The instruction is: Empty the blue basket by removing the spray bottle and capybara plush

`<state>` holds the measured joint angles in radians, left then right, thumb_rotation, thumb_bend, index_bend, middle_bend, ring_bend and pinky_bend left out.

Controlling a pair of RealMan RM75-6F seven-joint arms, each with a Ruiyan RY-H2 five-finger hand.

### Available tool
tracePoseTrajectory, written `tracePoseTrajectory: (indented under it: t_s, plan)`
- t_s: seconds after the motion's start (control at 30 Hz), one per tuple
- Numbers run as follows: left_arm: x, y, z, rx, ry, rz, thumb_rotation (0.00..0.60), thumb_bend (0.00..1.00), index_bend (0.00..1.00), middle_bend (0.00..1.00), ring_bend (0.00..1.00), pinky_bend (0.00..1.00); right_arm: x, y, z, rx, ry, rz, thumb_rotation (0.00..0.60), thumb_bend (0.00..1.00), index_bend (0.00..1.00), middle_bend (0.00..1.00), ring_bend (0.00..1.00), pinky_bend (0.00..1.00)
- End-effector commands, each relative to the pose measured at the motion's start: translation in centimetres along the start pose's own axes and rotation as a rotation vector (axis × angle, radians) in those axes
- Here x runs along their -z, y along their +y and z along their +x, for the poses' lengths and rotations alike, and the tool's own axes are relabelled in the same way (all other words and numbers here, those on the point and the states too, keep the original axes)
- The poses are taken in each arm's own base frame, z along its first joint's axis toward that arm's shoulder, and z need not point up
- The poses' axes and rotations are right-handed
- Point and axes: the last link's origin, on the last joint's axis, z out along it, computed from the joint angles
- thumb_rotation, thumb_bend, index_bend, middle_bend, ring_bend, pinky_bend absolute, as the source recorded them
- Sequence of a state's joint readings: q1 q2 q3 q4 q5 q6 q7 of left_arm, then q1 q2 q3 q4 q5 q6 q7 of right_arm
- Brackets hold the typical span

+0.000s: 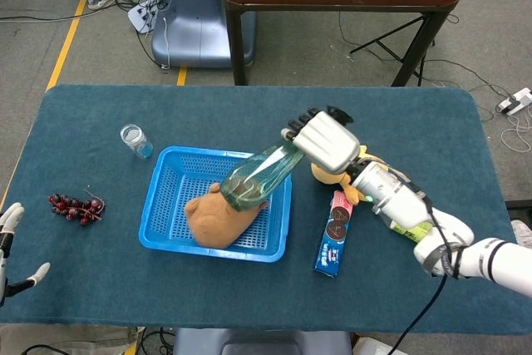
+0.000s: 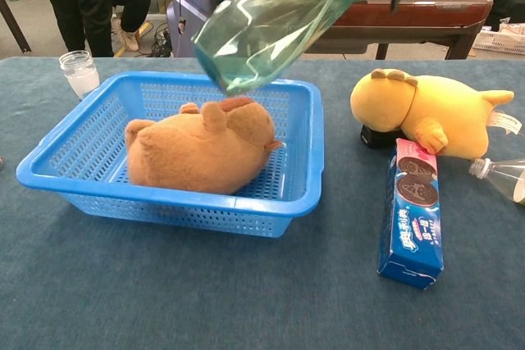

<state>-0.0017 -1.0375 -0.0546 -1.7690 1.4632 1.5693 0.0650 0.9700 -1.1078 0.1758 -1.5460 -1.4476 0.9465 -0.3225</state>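
My right hand grips the clear green spray bottle near its neck and holds it tilted in the air above the blue basket. In the chest view the spray bottle hangs over the basket's rim, base down to the left; the hand is mostly cut off at the top edge there. The brown capybara plush lies in the basket, also seen in the chest view as the capybara plush. My left hand sits at the table's left edge, fingers apart, holding nothing.
A yellow duck plush lies right of the basket, with a blue cookie box in front of it and a clear bottle at the far right. A glass jar and red grapes are left of the basket.
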Motion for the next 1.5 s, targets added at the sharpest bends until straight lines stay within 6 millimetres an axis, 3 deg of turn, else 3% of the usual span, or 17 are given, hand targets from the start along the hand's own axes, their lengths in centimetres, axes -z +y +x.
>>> tracePoseTrajectory:
  t_s: [0.03,0.27,0.5,0.8,1.07,1.13,1.2,1.3,1.5]
  plan:
    - [0.0,0.2,0.0,0.001,-0.002,-0.008,0.6,0.21,0.05,0.07,0.07,0.22,1.6,2.5,-0.6,-0.029,-0.027,-0.099,0.6,0.32,0.58,0.59,0.47,0.43]
    - [0.0,0.8,-0.1,-0.003,-0.005,-0.025,0.6,0.21,0.05,0.07,0.07,0.22,2.5,6.9,-3.6,-0.084,-0.113,-0.293,0.6,0.32,0.58,0.59,0.47,0.43]
    - [0.0,0.8,0.0,-0.007,-0.005,-0.023,0.6,0.21,0.05,0.07,0.07,0.22,1.7,8.6,-7.0,-0.154,-0.176,-0.408,0.6,0.32,0.58,0.59,0.47,0.43]
    - [0.2,0.4,0.1,-0.015,-0.007,-0.011,0.6,0.21,0.05,0.07,0.07,0.22,-0.1,8.2,-11.9,-0.213,-0.276,-0.471,0.6,0.32,0.58,0.59,0.47,0.43]
    - [0.4,0.0,0.1,-0.018,-0.008,0.001,0.6,0.21,0.05,0.07,0.07,0.22,-0.1,7.6,-15.1,-0.245,-0.362,-0.498,0.6,0.32,0.58,0.54,0.46,0.43]
    - [0.4,0.0,0.0,-0.017,-0.009,0.001,0.6,0.21,0.05,0.07,0.07,0.22,0.1,7.7,-15.6,-0.27,-0.388,-0.508,0.6,0.33,0.54,0.48,0.4,0.43]
    - [0.4,0.0,0.0,-0.018,-0.011,0.002,0.6,0.21,0.05,0.07,0.07,0.22,0.3,7.9,-16.0,-0.304,-0.422,-0.522,0.6,0.33,0.42,0.4,0.33,0.43]
    - [0.3,0.0,-0.1,-0.015,-0.013,0.001,0.6,0.21,0.05,0.07,0.07,0.22,0.8,8.1,-16.6,-0.314,-0.478,-0.529,0.6,0.34,0.27,0.34,0.29,0.43]
    - [0.2,0.1,-0.2,-0.011,-0.015,-0.005,0.6,0.21,0.05,0.07,0.07,0.22,2.1,8.5,-17.6,-0.27,-0.564,-0.534,0.6,0.34,0.08,0.25,0.2,0.38]
